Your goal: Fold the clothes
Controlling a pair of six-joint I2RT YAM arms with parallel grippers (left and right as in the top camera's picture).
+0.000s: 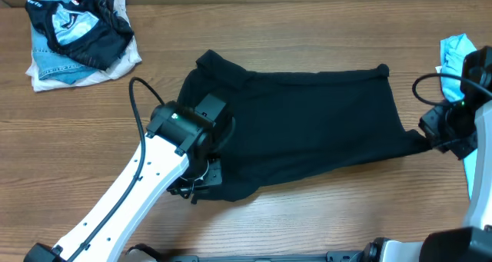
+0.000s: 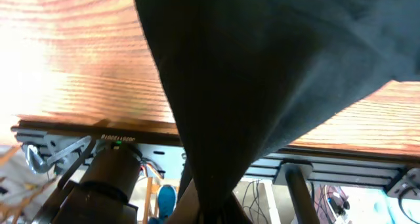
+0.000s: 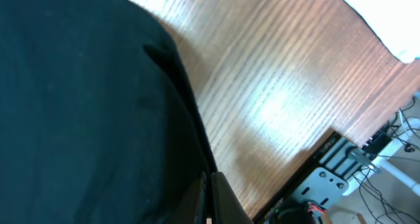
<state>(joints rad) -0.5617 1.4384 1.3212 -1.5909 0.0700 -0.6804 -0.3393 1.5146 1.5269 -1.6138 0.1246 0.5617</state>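
Observation:
A black T-shirt (image 1: 300,124), one of the clothes, lies spread across the middle of the wooden table. My left gripper (image 1: 201,185) is shut on its front left corner. In the left wrist view the black cloth (image 2: 262,66) narrows into a bunch pinched between the jaws (image 2: 213,214). My right gripper (image 1: 427,137) is shut on the shirt's right edge, which is pulled out to a point. The right wrist view shows the dark fabric (image 3: 85,106) running into the closed fingers (image 3: 209,201).
A pile of other clothes (image 1: 77,39), black-patterned, denim and white, sits at the table's back left corner. A light blue garment (image 1: 457,51) lies at the right edge behind my right arm. The table's front edge (image 2: 98,129) is close to the left gripper.

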